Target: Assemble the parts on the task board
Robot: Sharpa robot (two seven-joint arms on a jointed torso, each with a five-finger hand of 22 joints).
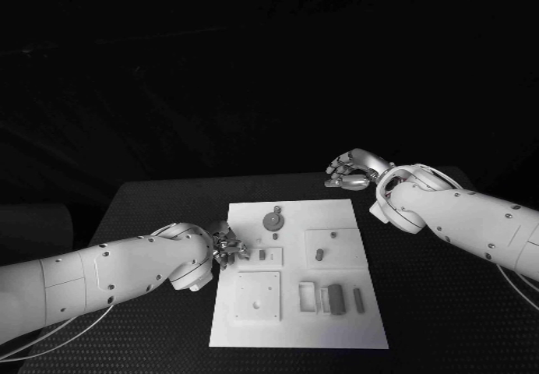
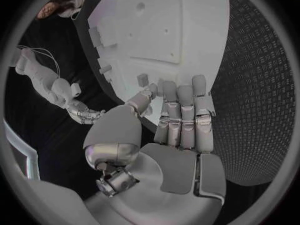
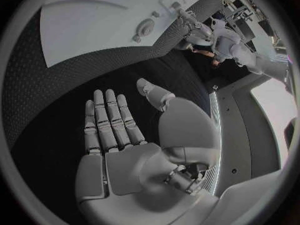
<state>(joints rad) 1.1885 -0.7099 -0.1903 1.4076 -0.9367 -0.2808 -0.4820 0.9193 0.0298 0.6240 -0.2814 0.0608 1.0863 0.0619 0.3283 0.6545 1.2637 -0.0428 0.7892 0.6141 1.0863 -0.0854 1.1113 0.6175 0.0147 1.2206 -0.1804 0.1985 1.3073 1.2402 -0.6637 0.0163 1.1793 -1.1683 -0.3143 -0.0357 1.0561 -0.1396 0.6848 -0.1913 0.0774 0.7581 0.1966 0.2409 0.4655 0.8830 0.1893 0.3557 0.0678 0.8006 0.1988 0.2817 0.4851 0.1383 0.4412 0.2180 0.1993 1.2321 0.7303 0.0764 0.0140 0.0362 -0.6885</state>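
Hands getting ready at the white board

Task board (image 1: 294, 274) lies flat in the middle of the black table (image 1: 438, 312), with small grey parts (image 1: 332, 298) on it. The left hand (image 1: 228, 251) sits at the board's left edge, fingers curled in a pinch over the board, most likely holding a small part, near one small peg (image 1: 262, 254). The right hand (image 1: 355, 171) waits past the far right corner, open and empty. To do this well, I think the left hand should hold that part steadily and keep it upright.
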